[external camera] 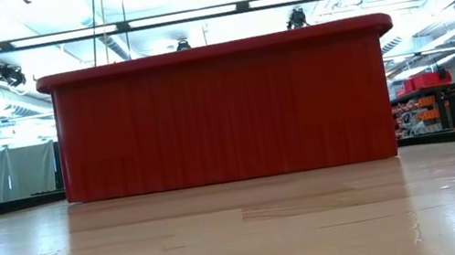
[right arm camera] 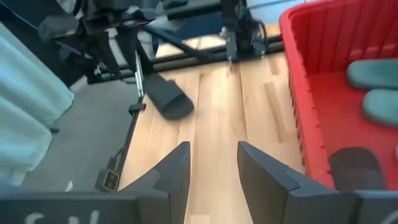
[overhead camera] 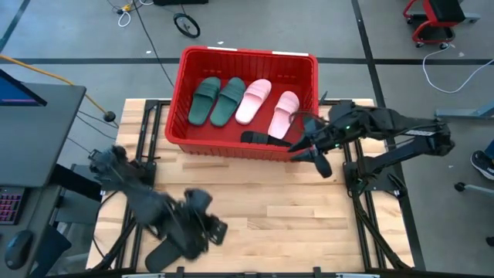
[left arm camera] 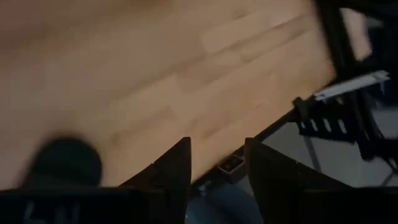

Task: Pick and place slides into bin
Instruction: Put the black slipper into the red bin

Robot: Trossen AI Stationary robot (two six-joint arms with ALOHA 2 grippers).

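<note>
The red bin (overhead camera: 179, 93) stands at the table's far middle; its near wall fills the low view (external camera: 225, 114). Two dark green slides (overhead camera: 216, 100), two pale pink slides (overhead camera: 270, 108) and one black slide (overhead camera: 266, 139) lie inside it. The other black slide (overhead camera: 162, 255) lies on the table near the near left corner; it also shows in the right wrist view (right arm camera: 168, 99). My right gripper (overhead camera: 312, 154) is open and empty (right arm camera: 213, 162) beside the bin's near right corner. My left gripper (overhead camera: 212, 232) is open and empty (left arm camera: 217, 168) just right of the black slide on the table.
Bare wooden tabletop (overhead camera: 262, 208) lies between the bin and the near edge. Dark frame rails (overhead camera: 363, 201) run along the table's left and right sides. Cables and a red cart (overhead camera: 432, 19) are on the floor beyond the table.
</note>
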